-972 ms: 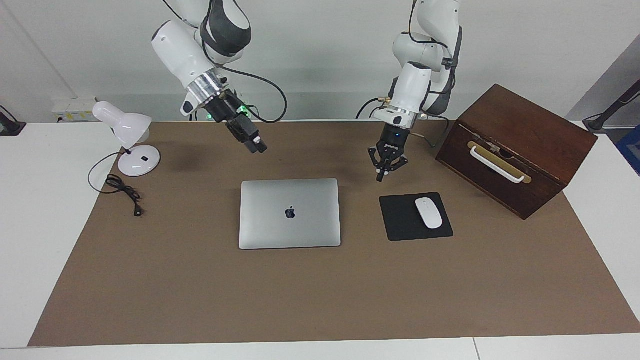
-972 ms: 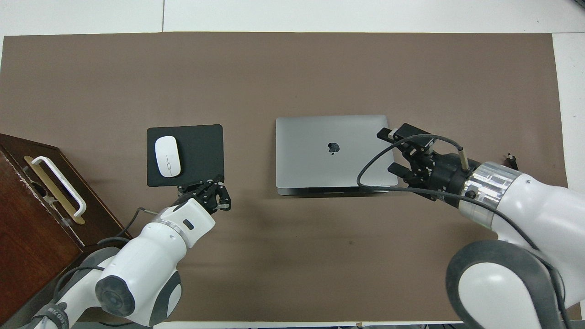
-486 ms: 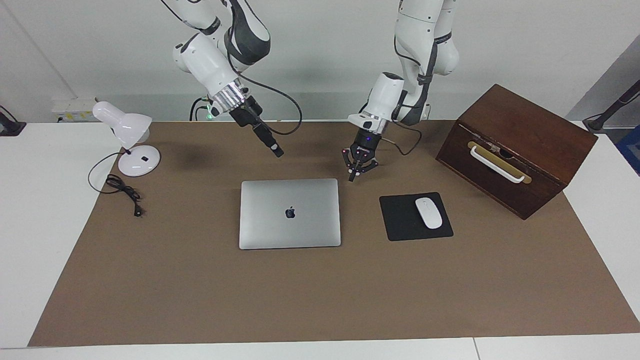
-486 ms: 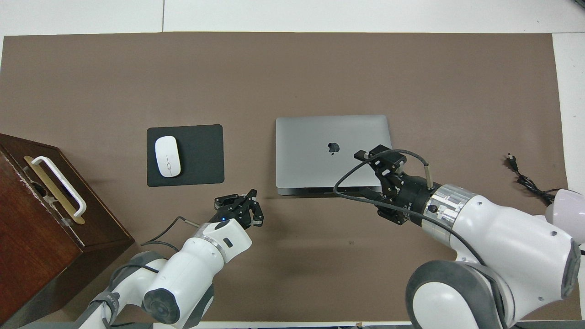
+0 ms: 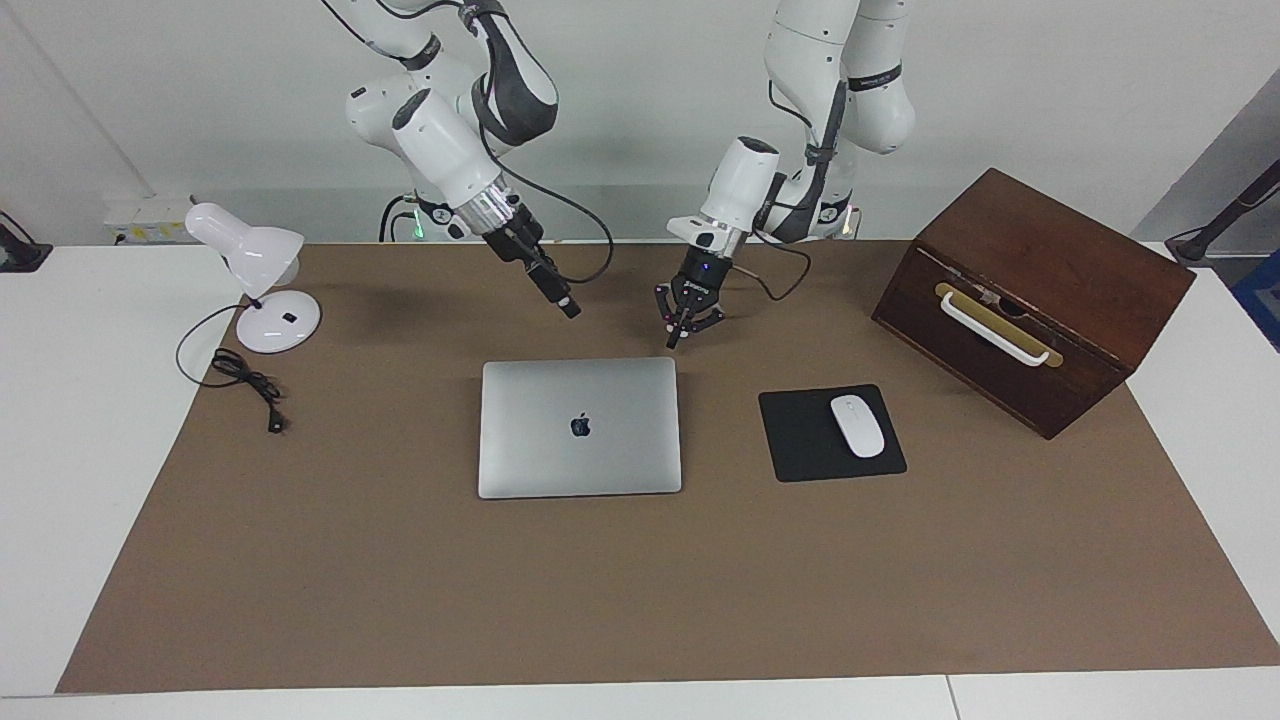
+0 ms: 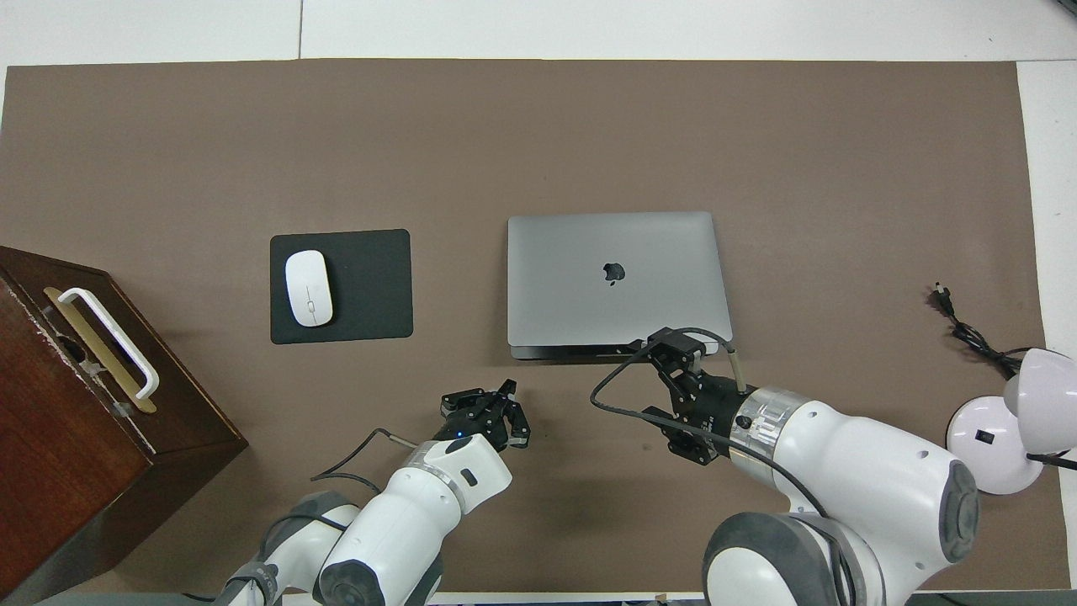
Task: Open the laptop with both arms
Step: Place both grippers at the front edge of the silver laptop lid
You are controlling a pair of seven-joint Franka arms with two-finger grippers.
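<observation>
Laptop point(image 5: 580, 427) lid flat, nothing opened yet. Left gripper point(image 5: 671, 341) fingers pressed together, right gripper point(image 5: 570, 311) fingers wide open, both hovering nearby.

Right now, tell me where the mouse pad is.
The mouse pad lies flat on the brown mat, between the laptop and the wooden box, with the white mouse on it.

My two white arms lean in over the table, wrists angled down. My left gripper point(image 5: 675, 338) hangs in the air, fingertips pressed together. My right gripper point(image 5: 568, 307) is also raised, slanting toward the left one; its fingers are wide open.
</observation>
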